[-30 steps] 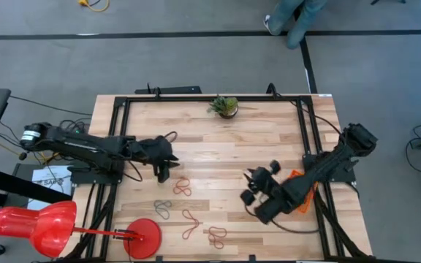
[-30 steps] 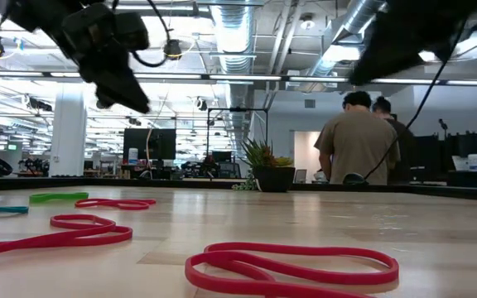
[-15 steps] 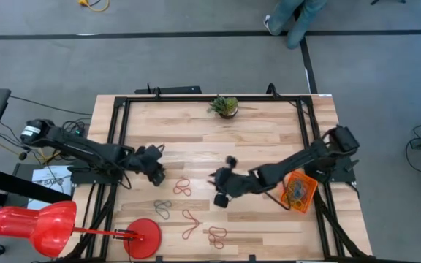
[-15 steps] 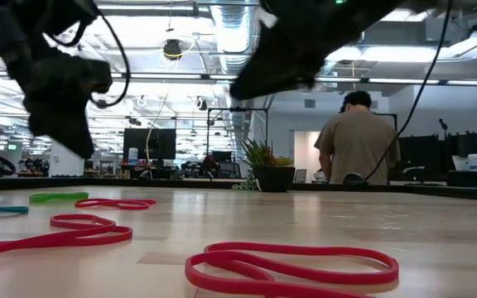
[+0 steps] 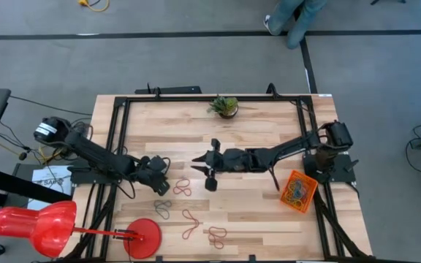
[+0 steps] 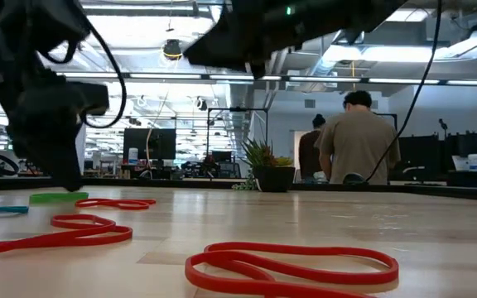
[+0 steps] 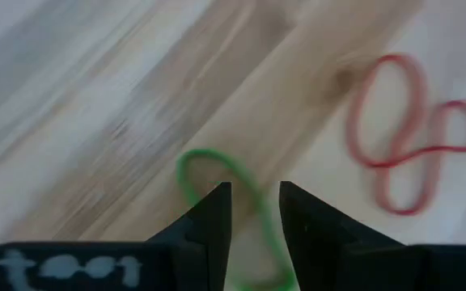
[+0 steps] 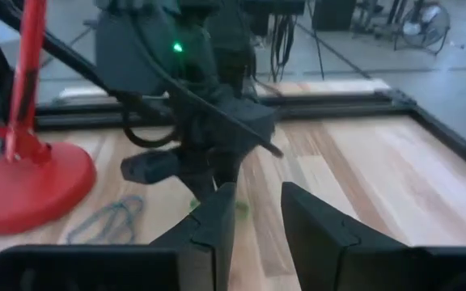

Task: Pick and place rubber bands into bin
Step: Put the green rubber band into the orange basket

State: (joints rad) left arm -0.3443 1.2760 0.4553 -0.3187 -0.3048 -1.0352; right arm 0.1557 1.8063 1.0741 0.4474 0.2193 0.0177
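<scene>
Left claw (image 7: 255,212) and right claw (image 8: 257,212) open.

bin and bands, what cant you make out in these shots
- Bin: seen only in the high view, its contents too small to count.
- Green band: left wrist view, blurred, and its near end is hidden behind the left claw.
- Grey band: high view, too thin to trace its shape.
- Right claw: low view shows only a dark mass overhead, so its height above the table is unclear.

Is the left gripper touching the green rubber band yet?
Cannot tell. In the left wrist view the green rubber band runs between the open left gripper fingers, blurred.
</scene>
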